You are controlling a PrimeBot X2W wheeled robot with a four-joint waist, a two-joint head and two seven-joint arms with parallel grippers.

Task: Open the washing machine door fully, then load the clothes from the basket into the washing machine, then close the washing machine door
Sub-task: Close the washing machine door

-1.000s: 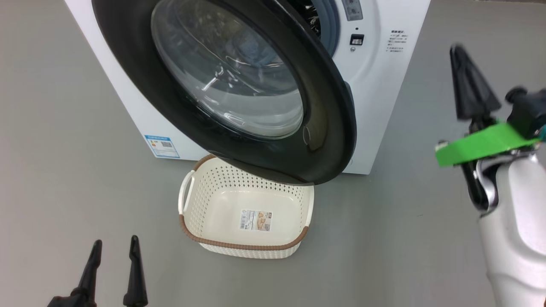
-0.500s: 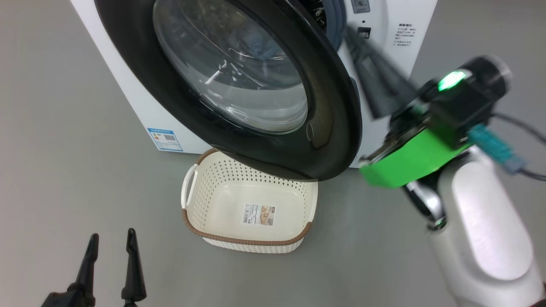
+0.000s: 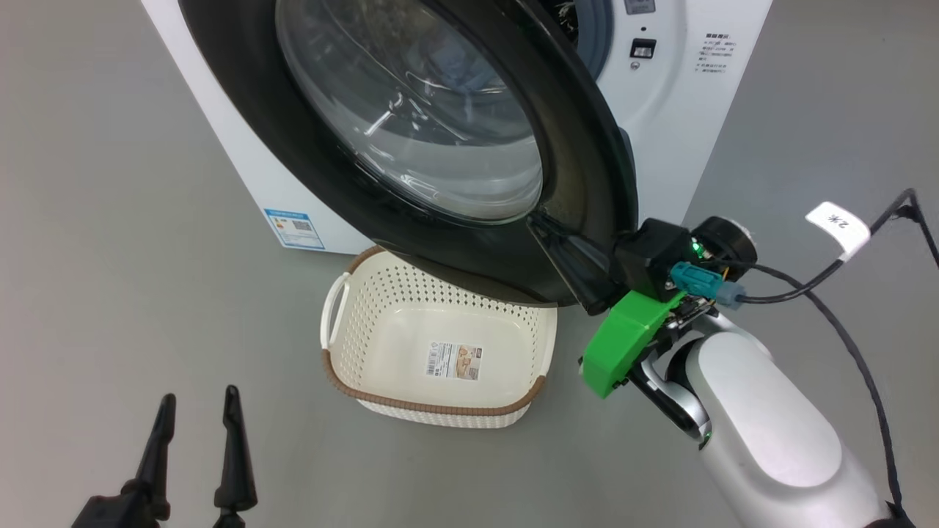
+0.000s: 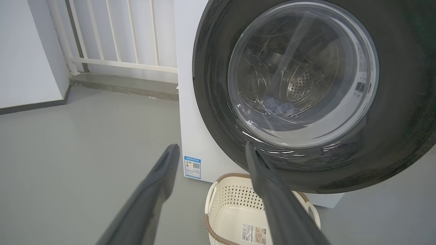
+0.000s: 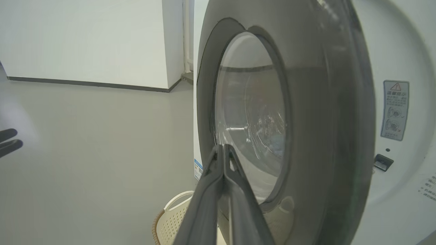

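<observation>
Washing machine door (image 3: 411,110), large round glossy black with bulging clear glass window, ajar on white boxy front-loading washing machine (image 3: 682,132), right gripper (image 3: 534,222) pinched shut at door's lower rim, left gripper (image 3: 199,396) spread wide holding nothing, cream perforated plastic basket (image 3: 440,407) on grey floor (image 3: 110,257) beneath door, blue clothes (image 4: 279,105) in steel drum (image 4: 306,81)

The right gripper (image 5: 223,147) rises from the bottom edge before you, its two dark fingers (image 5: 206,194) pressed together. Their tips lie over the lower left rim of the glass window (image 5: 252,112) in the washing machine door (image 5: 316,102) (contact cannot be told). The door stands ajar, seen obliquely, before the white washing machine (image 5: 405,44). A warning label (image 5: 395,110) and a dark latch slot (image 5: 383,162) show on the machine at right. The basket (image 5: 170,217) sits on the grey floor (image 5: 85,170) below the door.
</observation>
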